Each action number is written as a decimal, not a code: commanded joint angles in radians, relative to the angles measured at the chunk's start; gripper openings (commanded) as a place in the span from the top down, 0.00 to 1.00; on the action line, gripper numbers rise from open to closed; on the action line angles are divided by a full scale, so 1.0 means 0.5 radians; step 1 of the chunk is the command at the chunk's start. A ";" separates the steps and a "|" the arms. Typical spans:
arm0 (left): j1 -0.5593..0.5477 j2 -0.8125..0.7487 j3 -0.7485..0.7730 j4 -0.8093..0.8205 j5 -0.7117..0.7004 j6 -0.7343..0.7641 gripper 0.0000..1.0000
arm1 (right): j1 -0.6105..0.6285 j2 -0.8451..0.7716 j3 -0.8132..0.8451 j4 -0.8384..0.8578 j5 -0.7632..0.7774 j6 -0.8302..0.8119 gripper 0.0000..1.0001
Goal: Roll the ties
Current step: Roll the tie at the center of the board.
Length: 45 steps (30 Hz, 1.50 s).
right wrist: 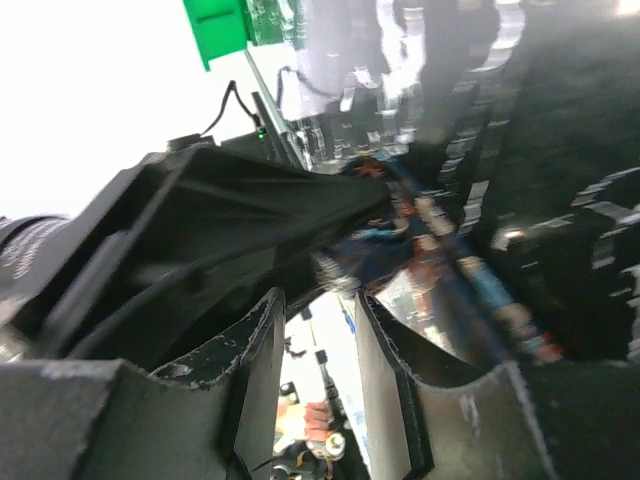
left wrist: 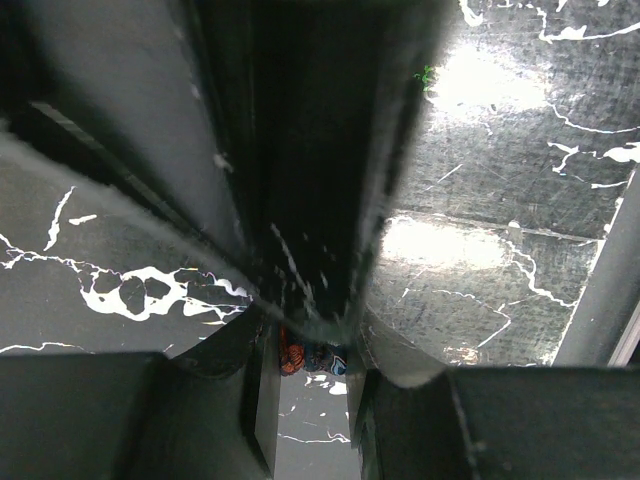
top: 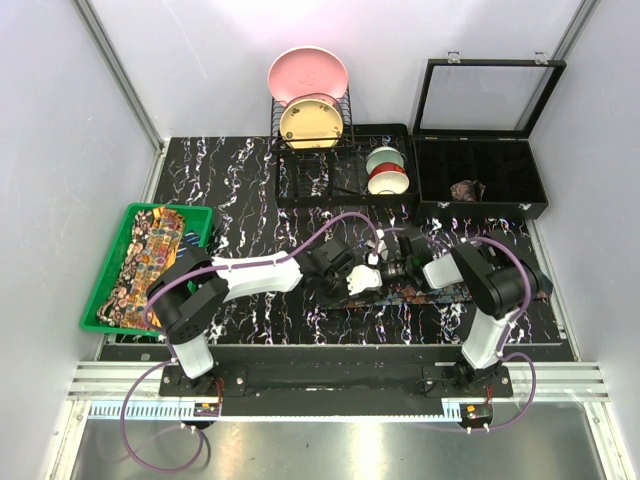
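Top external view: the dark tie (top: pixel 455 292) is laid flat along the marbled mat (top: pixel 240 180), its length stretched toward the right. Its other end is gathered at the middle, where the left gripper (top: pixel 362 280) and the right gripper (top: pixel 388 268) meet. This layout is judged to let one end be turned while the rest lies straight. In the left wrist view a scrap of red-and-blue fabric is seen pinched at the fingertips, so the left jaws are taken to be closed on the tie's end. In the right wrist view the jaws are set partly apart with the tie passing just beyond their tips; whether it is nipped cannot be told. The paisley ties (top: pixel 150 260) are heaped in the green tray (top: pixel 104 270) at the left, and one brownish coil (top: pixel 466 189) lies in a compartment of the open box (top: pixel 500 209) — judged the destination for rolled ties. No brand, label or writing can be read.
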 commanded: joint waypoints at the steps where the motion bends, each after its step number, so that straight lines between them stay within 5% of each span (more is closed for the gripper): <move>1: 0.014 0.031 -0.049 -0.169 -0.006 -0.014 0.90 | 0.030 -0.153 -0.030 0.069 -0.079 -0.010 0.60; 15: 0.026 0.040 -0.037 -0.176 -0.002 -0.024 0.90 | 0.061 0.077 -0.009 0.154 0.028 -0.063 0.62; 20: 0.029 0.037 -0.037 -0.176 0.001 -0.024 0.89 | 0.107 0.175 0.065 0.213 0.031 -0.007 0.85; 21: 0.029 0.037 -0.040 -0.173 0.004 -0.024 0.88 | 0.104 0.182 0.074 0.179 0.046 -0.026 1.00; 22: 0.032 0.031 -0.043 -0.173 0.004 -0.024 0.86 | 0.101 0.173 0.077 0.085 0.055 -0.059 1.00; 30: 0.054 -0.110 -0.117 -0.059 0.089 -0.054 0.50 | 0.070 0.089 0.187 -0.508 0.197 -0.400 1.00; 38: 0.109 -0.459 -0.313 0.305 0.206 -0.116 0.22 | 0.006 0.194 0.255 -0.701 0.224 -0.495 1.00; 45: 0.219 -0.693 -0.666 0.790 0.454 -0.195 0.18 | -0.068 0.188 0.335 -0.983 0.258 -0.615 1.00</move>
